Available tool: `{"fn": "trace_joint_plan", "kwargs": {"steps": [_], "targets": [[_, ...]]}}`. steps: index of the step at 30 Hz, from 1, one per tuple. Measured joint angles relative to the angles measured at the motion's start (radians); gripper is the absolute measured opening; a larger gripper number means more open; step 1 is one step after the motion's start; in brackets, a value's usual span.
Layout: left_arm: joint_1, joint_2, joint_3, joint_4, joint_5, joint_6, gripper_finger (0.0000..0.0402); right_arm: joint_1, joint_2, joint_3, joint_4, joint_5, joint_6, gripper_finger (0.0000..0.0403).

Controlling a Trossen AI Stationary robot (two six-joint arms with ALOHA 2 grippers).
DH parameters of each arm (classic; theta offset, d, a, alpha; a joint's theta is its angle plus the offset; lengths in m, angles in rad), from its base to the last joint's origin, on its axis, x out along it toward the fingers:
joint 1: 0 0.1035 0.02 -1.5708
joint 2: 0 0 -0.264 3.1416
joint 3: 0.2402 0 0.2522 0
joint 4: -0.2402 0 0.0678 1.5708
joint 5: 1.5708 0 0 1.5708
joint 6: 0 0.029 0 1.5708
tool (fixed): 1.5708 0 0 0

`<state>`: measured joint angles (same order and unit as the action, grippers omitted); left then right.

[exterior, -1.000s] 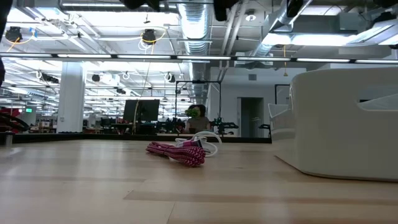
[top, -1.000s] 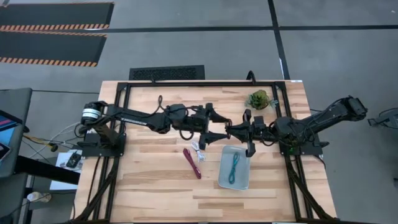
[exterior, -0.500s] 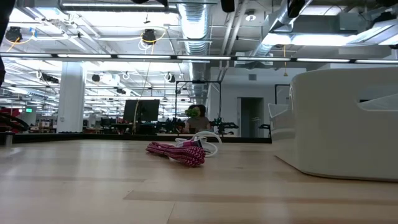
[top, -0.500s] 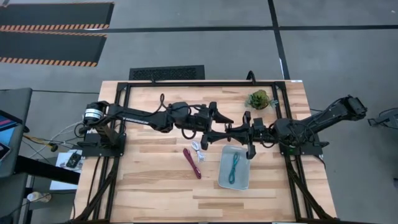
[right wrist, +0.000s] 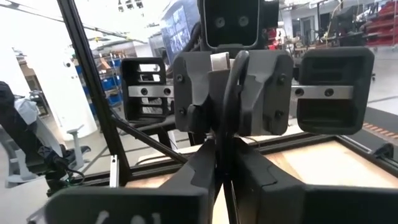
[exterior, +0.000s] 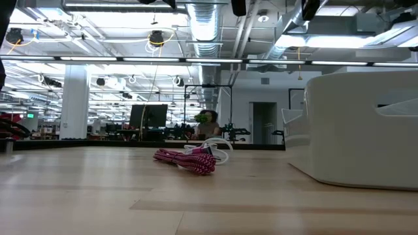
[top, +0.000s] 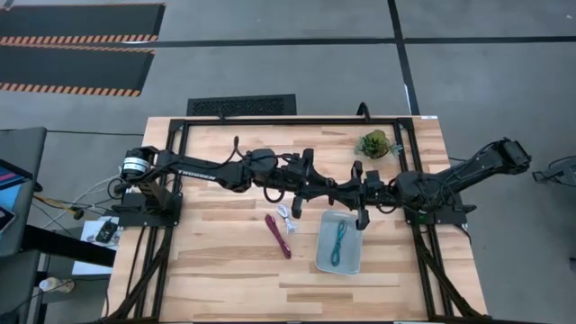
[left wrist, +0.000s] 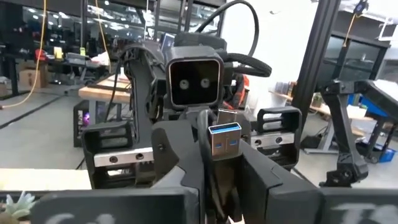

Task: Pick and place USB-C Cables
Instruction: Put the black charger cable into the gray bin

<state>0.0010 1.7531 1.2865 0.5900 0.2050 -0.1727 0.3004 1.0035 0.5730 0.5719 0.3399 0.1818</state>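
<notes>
Two dark arms meet above the middle of the table, their grippers facing each other nose to nose. Between them a black USB cable is clamped: the left gripper has its fingers pinched on the cord, whose metal plug stands upright in the left wrist view, and the right gripper is clenched on the same cord, which loops upward in the right wrist view. Both arms stretch nearly level from their bases at the table's sides. Below them, on the wood, lie the dark red cable and, close beside it, the white cable. Just beside these sits the pale blue tray, holding the teal cable. Farther back stands a small green plant.
</notes>
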Motion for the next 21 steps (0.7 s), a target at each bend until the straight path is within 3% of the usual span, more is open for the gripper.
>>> {"fn": "trace_joint_plan", "kwargs": {"steps": [8, 14, 21], "targets": [[0.001, 0.000, 0.019, -0.081, -0.001, 0.034, 0.0040, 0.007, -0.003, 0.000, -0.045, -0.005, 0.005, 0.0140], [-0.016, -0.001, 0.170, -0.416, -0.018, 0.121, 0.0040, 0.038, -0.091, 0.000, -0.179, -0.042, 0.012, 0.0201], [-0.089, -0.002, 0.335, -0.743, -0.190, 0.380, 0.0040, 0.084, -0.239, 0.000, -0.456, -0.049, 0.168, 0.0217]]}}
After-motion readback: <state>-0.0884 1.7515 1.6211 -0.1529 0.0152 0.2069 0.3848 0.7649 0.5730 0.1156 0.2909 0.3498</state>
